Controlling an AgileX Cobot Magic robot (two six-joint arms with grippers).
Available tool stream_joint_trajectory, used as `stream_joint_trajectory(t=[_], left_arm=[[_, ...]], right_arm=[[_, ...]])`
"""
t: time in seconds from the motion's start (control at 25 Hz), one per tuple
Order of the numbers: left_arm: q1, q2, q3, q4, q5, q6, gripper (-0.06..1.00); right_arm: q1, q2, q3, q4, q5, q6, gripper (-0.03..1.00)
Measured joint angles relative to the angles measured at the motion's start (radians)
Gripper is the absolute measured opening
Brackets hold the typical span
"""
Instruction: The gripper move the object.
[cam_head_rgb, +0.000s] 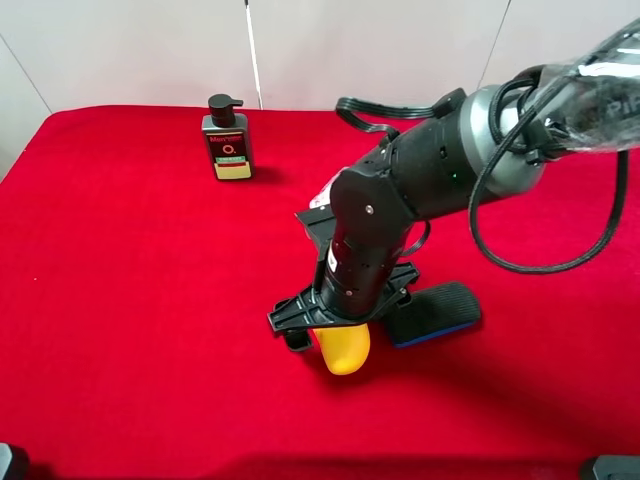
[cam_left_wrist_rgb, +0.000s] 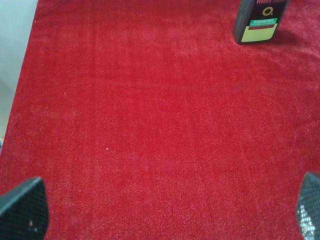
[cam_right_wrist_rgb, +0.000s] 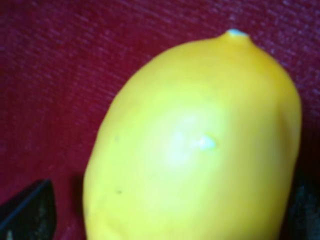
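Note:
The object (cam_head_rgb: 346, 350) is a glossy yellow oval lying on the red cloth near the front middle. My right gripper (cam_head_rgb: 345, 325) hangs straight over it on the dark arm, jaws spread wide to either side. The right wrist view is almost filled by the object (cam_right_wrist_rgb: 195, 150). In that view the right gripper (cam_right_wrist_rgb: 167, 215) shows only as dark fingertips (cam_right_wrist_rgb: 30, 212) at the frame's lower corners, with a strip of cloth between the left tip and the fruit. My left gripper (cam_left_wrist_rgb: 165, 215) is open over bare cloth, with nothing between its fingers.
A black blue-edged eraser block (cam_head_rgb: 436, 311) lies just right of the object, partly under the arm. A dark pump bottle (cam_head_rgb: 228, 140) stands at the back left, and the bottle (cam_left_wrist_rgb: 260, 20) also shows in the left wrist view. Red cloth (cam_head_rgb: 120, 300) covers the table.

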Motion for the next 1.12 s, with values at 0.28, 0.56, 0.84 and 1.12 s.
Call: stream_joint_trajectory(t=[0.28, 0.56, 0.84, 1.12], left_arm=[[0.000, 0.000, 0.000, 0.000, 0.000, 0.000, 0.99], [0.000, 0.000, 0.000, 0.000, 0.000, 0.000, 0.99], [0.000, 0.000, 0.000, 0.000, 0.000, 0.000, 0.99], [0.000, 0.000, 0.000, 0.000, 0.000, 0.000, 0.99]], right_arm=[[0.000, 0.000, -0.074, 0.024, 0.089, -0.030, 0.69], [0.000, -0.024, -0.119, 0.045, 0.150, -0.042, 0.69], [0.000, -0.099, -0.121, 0.063, 0.190, -0.042, 0.69], [0.000, -0.176, -0.121, 0.066, 0.236, -0.042, 0.69]])
